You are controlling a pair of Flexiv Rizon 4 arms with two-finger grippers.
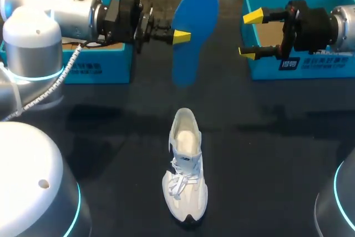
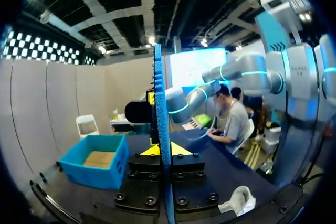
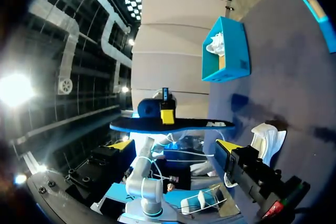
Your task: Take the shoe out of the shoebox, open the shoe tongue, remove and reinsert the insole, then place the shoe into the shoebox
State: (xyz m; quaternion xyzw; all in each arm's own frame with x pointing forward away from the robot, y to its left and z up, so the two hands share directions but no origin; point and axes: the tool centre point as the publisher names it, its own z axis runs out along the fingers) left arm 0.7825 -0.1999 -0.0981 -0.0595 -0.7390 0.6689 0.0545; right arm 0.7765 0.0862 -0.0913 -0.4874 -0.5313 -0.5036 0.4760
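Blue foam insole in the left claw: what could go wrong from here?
The left claw pinches the blue foam insole at one edge only; it could pivot or slip. The white lace-up sneaker stands unheld, the right claw open and away; pushing the insole in could tip it.

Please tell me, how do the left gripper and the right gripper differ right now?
The left gripper is shut on the blue insole; the right gripper is open and holds nothing. The left gripper reaches near the table's middle; the right gripper is by the right blue box. Both have yellow tips and point toward each other.
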